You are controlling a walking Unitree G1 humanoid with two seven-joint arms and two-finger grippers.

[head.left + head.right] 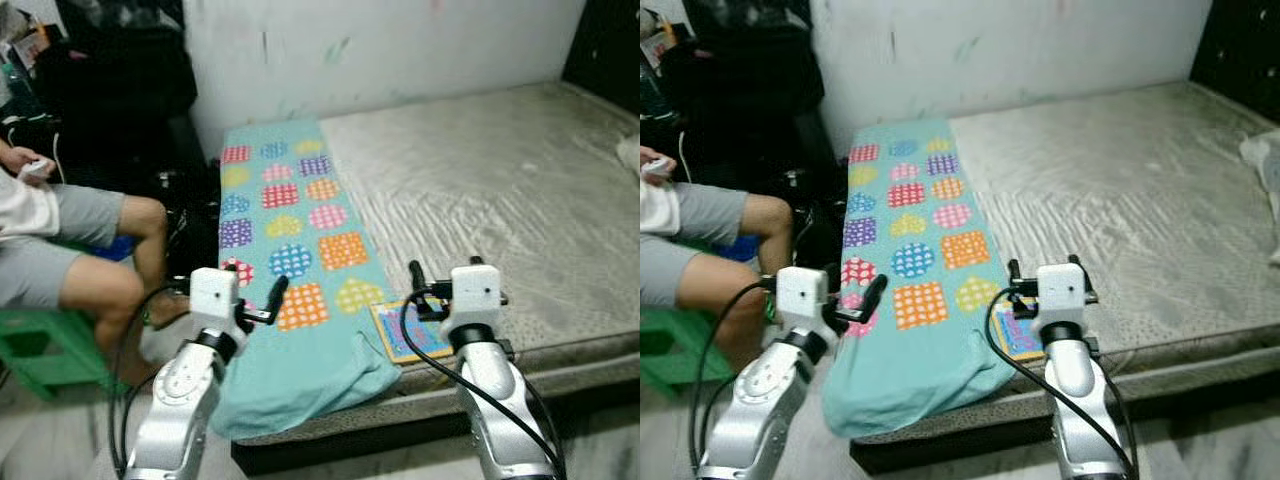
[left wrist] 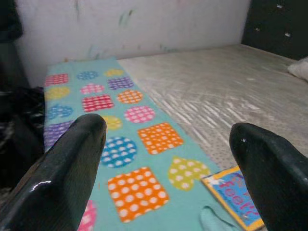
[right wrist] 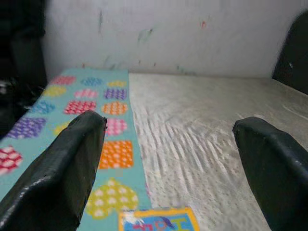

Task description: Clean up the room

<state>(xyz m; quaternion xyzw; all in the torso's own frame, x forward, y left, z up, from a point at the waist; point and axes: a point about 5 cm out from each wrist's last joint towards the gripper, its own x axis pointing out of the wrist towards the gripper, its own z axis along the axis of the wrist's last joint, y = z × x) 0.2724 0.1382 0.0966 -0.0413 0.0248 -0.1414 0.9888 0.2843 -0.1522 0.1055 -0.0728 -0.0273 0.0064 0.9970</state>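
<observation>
Both arms are up at the bed edge: left gripper (image 1: 262, 300) over the teal spotted blanket (image 1: 300, 290), right gripper (image 1: 432, 290) above the colourful book (image 1: 405, 330), each with fingers spread wide and empty. Book's lying on the mattress (image 1: 500, 200), touching the blanket's hem, probably the first pickup. A person (image 1: 60, 240) sits beside the bed.

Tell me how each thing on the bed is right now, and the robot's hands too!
blanket: spread flat along the bed's left side, near end hanging over the edge.
book: lying flat, closed, beside the blanket at the bed's near edge.
left gripper: open, above the blanket.
right gripper: open, above the book.
</observation>
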